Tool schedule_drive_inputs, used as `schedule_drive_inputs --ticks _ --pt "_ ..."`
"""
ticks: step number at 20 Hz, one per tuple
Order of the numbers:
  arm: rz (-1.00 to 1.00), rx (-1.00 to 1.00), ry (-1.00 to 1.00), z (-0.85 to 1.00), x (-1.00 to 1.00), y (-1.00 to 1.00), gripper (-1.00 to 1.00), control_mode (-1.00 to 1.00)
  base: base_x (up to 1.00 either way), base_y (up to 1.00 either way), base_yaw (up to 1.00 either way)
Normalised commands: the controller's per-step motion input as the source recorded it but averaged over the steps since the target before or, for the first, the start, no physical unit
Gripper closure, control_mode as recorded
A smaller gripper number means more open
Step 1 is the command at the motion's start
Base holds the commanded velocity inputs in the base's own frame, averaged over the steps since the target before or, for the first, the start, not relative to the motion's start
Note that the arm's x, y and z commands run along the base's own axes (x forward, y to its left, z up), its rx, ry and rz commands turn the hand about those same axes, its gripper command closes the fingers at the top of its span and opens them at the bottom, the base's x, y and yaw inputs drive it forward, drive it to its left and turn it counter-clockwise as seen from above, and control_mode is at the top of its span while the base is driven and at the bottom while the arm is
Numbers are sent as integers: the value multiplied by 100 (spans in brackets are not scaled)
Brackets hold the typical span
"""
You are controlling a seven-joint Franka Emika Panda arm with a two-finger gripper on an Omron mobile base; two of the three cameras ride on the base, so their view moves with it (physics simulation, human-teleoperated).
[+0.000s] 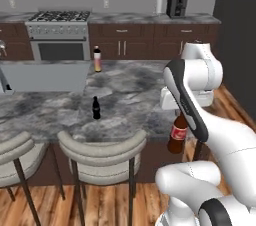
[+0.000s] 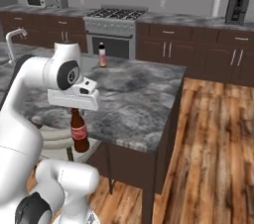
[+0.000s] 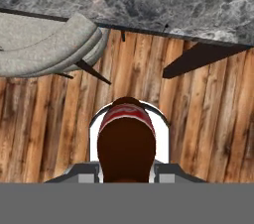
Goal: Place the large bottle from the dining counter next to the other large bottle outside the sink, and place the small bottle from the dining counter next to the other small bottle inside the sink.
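The hand (image 2: pixel 75 110) is clamped on the neck of the cola bottle (image 2: pixel 79 134), which hangs upright below it, off the near edge of the worktop (image 2: pixel 134 94) and above the wooden floor (image 2: pixel 213 143). In the left base view the same bottle (image 1: pixel 177 136) shows its red label beside the arm's dark forearm, just past the worktop's (image 1: pixel 45 107) front right corner. The hand view looks straight down the bottle (image 3: pixel 126 143): the brown body and red label fill the gap between the two fingers (image 3: pixel 82 172), with floor planks (image 3: pixel 208 129) underneath and the worktop edge (image 3: pixel 149 0) across the top.

A small dark bottle (image 1: pixel 96 108) stands upright on the worktop near its front edge, well apart from the held one. The pale bottle (image 1: pixel 97 59) with the orange band stands at the far side of the worktop, just right of the sink (image 1: pixel 45 76); it appears too in the right base view (image 2: pixel 102 55), near the far edge. Part of the white faucet (image 2: pixel 14 37) shows at the left there.

Two grey stools (image 1: pixel 102 157) sit tucked under the worktop's front.
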Motion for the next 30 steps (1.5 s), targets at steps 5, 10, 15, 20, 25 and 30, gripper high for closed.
schedule_drive_inputs --ticks 5,10,15,20,25,30 --pt "0 0 0 0 0 0 100 100 5 -66 0" --pt "0 0 0 0 0 0 100 100 14 -73 0" --pt "0 0 0 0 0 0 100 100 28 -66 0" --pt "0 0 0 0 0 0 100 100 50 -69 -5" --pt "0 0 0 0 0 0 100 100 43 -57 0" --pt "0 0 0 0 0 0 100 100 56 -41 2"
